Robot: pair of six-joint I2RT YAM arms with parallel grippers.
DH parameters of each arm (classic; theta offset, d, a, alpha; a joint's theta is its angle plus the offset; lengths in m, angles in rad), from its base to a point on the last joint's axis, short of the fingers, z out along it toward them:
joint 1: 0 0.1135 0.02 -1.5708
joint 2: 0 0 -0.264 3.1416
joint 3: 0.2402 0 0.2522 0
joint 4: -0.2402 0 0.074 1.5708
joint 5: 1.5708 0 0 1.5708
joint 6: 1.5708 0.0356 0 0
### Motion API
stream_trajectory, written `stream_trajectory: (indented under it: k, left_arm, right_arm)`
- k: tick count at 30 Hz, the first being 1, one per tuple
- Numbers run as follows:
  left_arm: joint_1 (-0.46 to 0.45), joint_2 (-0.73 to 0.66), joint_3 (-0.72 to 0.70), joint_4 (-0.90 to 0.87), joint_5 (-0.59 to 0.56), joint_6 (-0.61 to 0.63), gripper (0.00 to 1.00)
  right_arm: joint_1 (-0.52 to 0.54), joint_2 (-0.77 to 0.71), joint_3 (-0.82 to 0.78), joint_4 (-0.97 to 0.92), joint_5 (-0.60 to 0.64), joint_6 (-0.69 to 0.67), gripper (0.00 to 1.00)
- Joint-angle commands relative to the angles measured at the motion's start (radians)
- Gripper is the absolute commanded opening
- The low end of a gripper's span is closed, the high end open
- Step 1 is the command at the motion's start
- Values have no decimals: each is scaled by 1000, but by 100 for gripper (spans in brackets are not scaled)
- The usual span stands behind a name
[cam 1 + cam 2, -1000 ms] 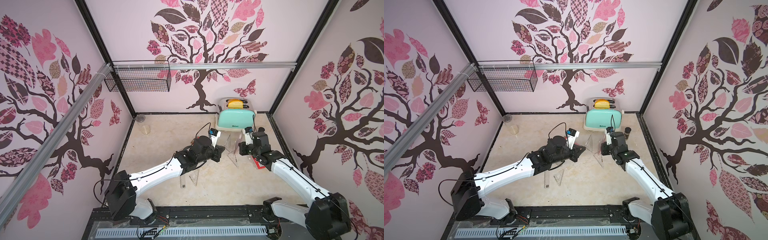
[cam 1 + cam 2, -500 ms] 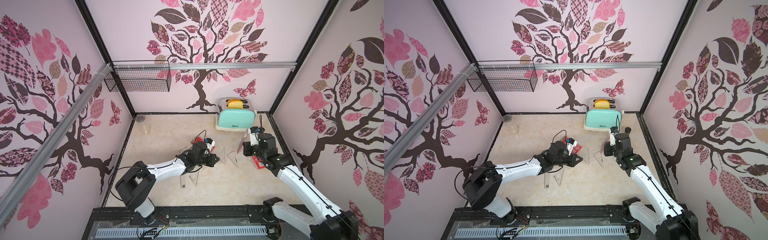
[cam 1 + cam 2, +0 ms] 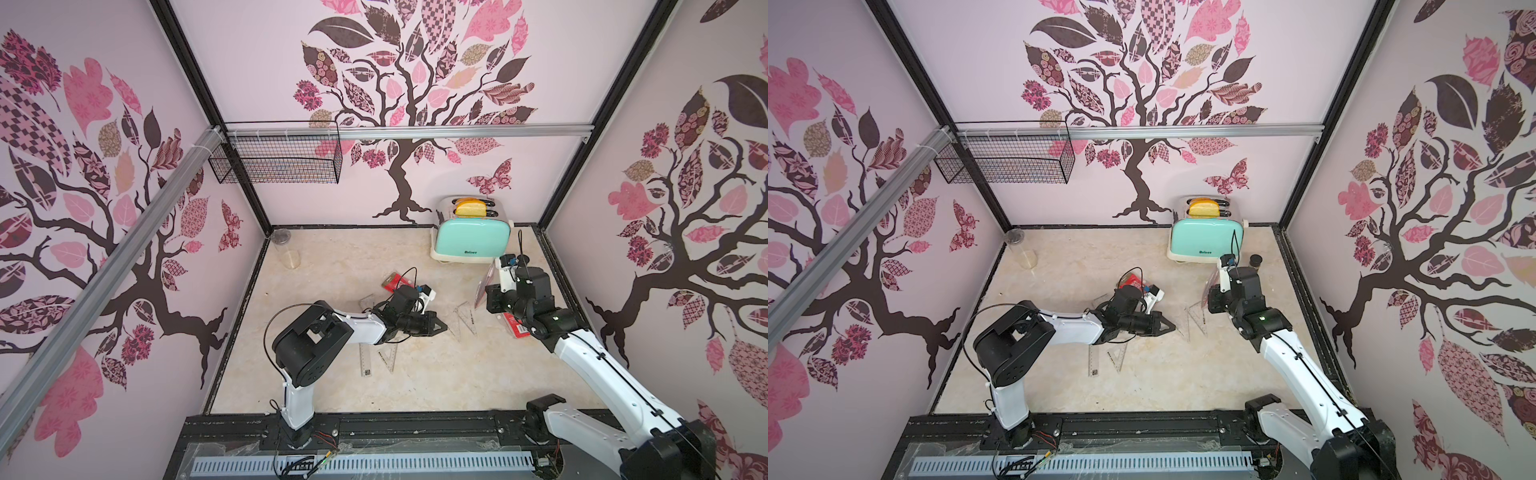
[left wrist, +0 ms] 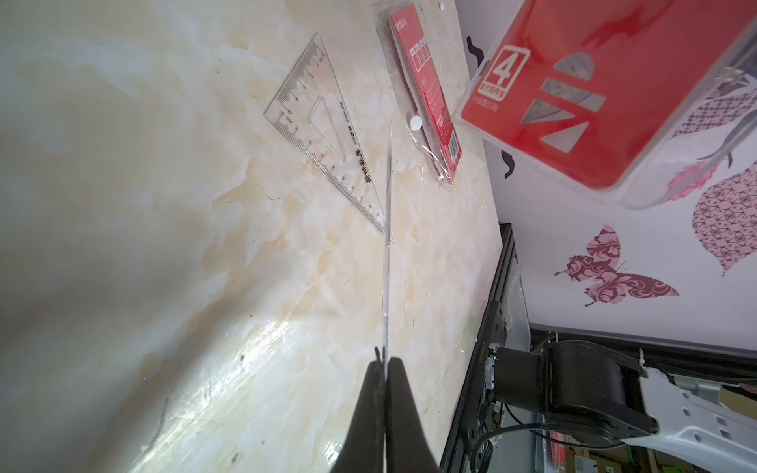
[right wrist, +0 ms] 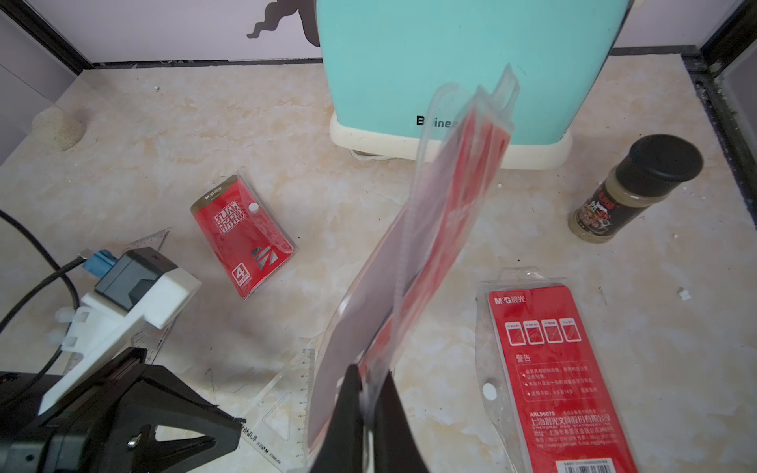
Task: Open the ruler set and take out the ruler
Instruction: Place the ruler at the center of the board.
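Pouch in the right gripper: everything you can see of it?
The pouch is a clear, flexible plastic sleeve with a red card insert bearing a boxed "4" and ruler-shaped cut-outs. The right gripper is shut on one end, holding it tilted above the table, clear tab at the free end. Nothing else touches it; contents unclear.

Counting up now: three red ruler packs, three clear set squares, one straight ruler, plus one more clear piece seen edge-on, kind impossible to tell. Beyond those, one mint toaster, one spice jar, one clear cup, one wire basket.
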Motion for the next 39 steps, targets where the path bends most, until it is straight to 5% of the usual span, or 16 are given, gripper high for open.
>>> stream_trajectory:
  k: [1,11,39]
  left_arm:
    - [-2,6,-3,68,16,-34,0]
    - [38,89,17,27,63,15,0]
    - [78,123,61,-133,-56,92,4]
  right_arm:
    - [-1,-9,38,-8,4,-1,0]
    - [0,-13,32,-12,2,-1,0]
    - [0,-17,30,-12,-1,-1,0]
